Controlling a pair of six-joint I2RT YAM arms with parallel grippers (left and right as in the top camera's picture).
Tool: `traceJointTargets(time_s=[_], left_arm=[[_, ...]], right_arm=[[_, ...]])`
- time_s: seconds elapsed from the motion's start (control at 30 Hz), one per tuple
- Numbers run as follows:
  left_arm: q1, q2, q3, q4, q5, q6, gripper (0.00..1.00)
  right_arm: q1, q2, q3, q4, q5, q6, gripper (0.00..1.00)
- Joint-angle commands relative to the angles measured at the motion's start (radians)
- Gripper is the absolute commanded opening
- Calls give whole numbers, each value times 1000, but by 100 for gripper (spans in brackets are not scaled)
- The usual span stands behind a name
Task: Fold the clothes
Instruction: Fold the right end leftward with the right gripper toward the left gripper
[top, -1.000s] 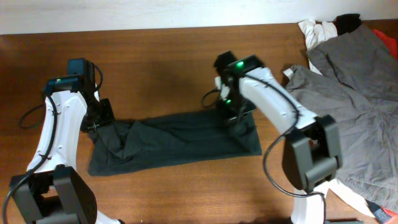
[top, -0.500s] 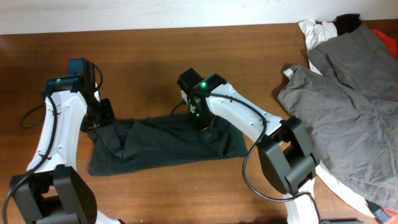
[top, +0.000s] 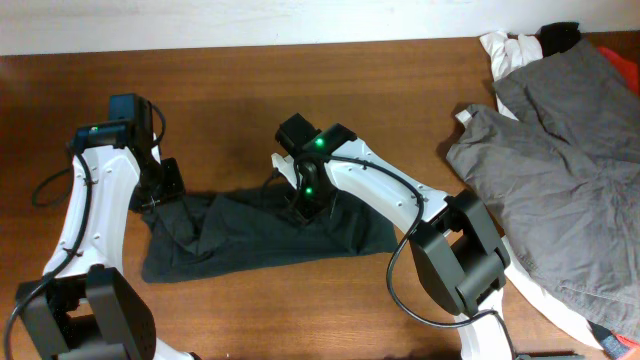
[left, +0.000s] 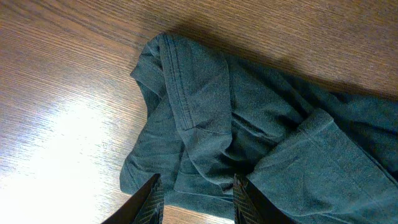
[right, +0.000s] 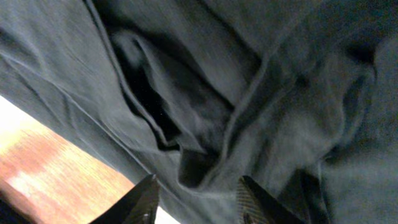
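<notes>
The clothes, a black T-shirt (top: 240, 235), lie as a long rumpled strip across the middle of the wooden table (top: 250, 90); no lettering shows. My left gripper (top: 160, 200) hovers at the strip's left end. In the left wrist view its fingers stand apart (left: 199, 202) over the bunched hem and sleeve (left: 205, 106), gripping nothing. My right gripper (top: 305, 208) is down over the strip's middle. In the right wrist view it is open (right: 199, 199), with creased folds of the shirt (right: 249, 93) lying loose just below the fingertips.
A heap of grey garments (top: 560, 160) covers the table's right side, with a white cloth (top: 505, 50) and a black item (top: 560, 38) at the back right corner. Bare wood lies behind and in front of the shirt.
My right gripper has moved left from the shirt's right end to its middle, drawing that end inward, and has gone from shut to open. The left arm has not moved.
</notes>
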Motion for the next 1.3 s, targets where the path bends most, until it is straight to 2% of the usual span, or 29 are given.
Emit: traceJointTargets(time_s=[0.0, 0.1, 0.3, 0.4, 0.67, 0.9, 1.17, 1.27], left_arm=[[0, 0, 5, 3, 7, -13, 37], [0, 0, 5, 6, 7, -13, 37], [0, 0, 5, 21, 7, -13, 38], [0, 0, 5, 21, 7, -13, 38], [0, 0, 5, 21, 10, -13, 38], [0, 0, 5, 20, 22, -13, 38], [0, 0, 5, 20, 22, -13, 38], [0, 0, 5, 20, 22, -13, 38]], right_arm=[[-31, -52, 52, -53, 150, 42, 44], [-74, -108, 86, -146, 344, 185, 45], [-149, -114, 37, -227, 323, 243, 44], [-166, -114, -38, -194, 326, 304, 44], [-152, -114, -235, -33, 258, 302, 44], [-123, -114, -244, 34, 161, 204, 43], [-9, -113, -244, 87, -101, -42, 44], [26, -113, -244, 95, -133, -92, 47]])
